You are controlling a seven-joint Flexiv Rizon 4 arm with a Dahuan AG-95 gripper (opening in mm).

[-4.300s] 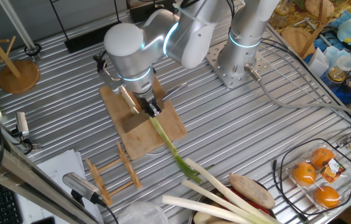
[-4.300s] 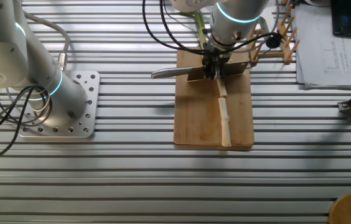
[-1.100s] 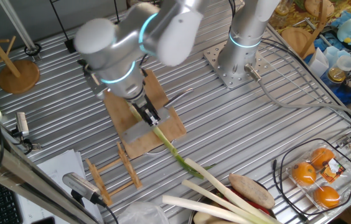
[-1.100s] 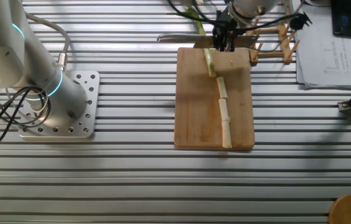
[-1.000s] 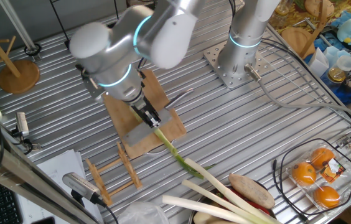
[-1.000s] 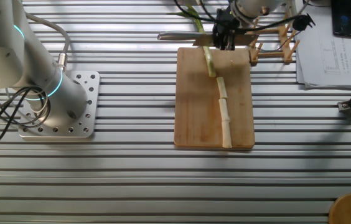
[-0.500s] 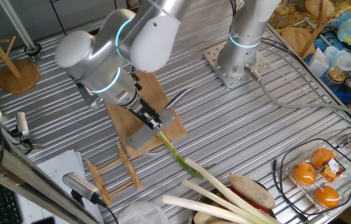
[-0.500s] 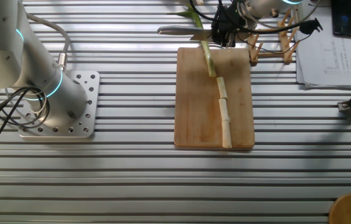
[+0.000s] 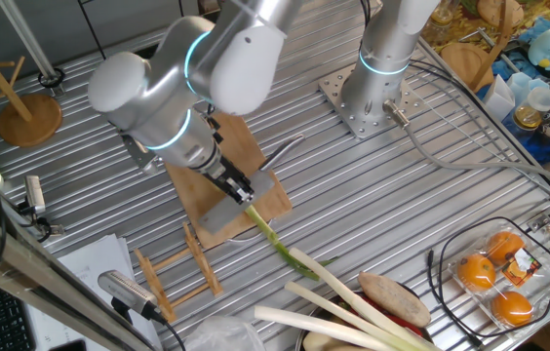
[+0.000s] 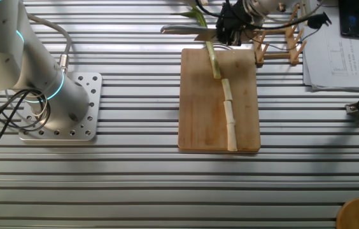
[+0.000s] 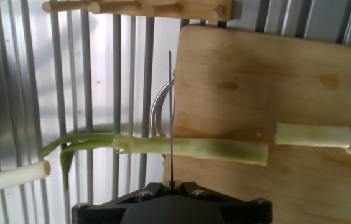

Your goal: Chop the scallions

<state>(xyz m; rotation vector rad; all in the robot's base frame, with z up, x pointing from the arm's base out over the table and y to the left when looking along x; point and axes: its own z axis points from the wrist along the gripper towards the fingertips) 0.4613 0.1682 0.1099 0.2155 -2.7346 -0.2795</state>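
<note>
My tool (image 10: pixel 229 28) is pinching the back of a knife's blade, which I see edge-on in the hand view (image 11: pixel 170 112), poised over the scallion (image 11: pixel 191 148) right at the edge of the cutting board (image 10: pixel 198 121).

The scallion lies along the board, and part of the job looks done. In the other fixed view, pale cut pieces (image 10: pixel 230 121) lie end to end down the right half of the board, running toward its near edge. In the hand view one of them (image 11: pixel 312 135) sits just apart from the cut end of the remaining stalk.

What is left is the greener length. It starts on the board and runs off its far edge onto the ribbed metal surface (image 10: pixel 128 178), ending in dark leaf tips (image 11: pixel 70 152). In the one fixed view that uncut stretch (image 9: pixel 275 239) trails from the board toward the thicker pale stalks (image 9: pixel 343 312) at the near right, which are not part of this job.

By my judgement, a fair share is chopped, but the whole green portion is still waiting. The blade lines up for a cut close to the board's edge, so the stalk may need drawing further onto the wood.
</note>
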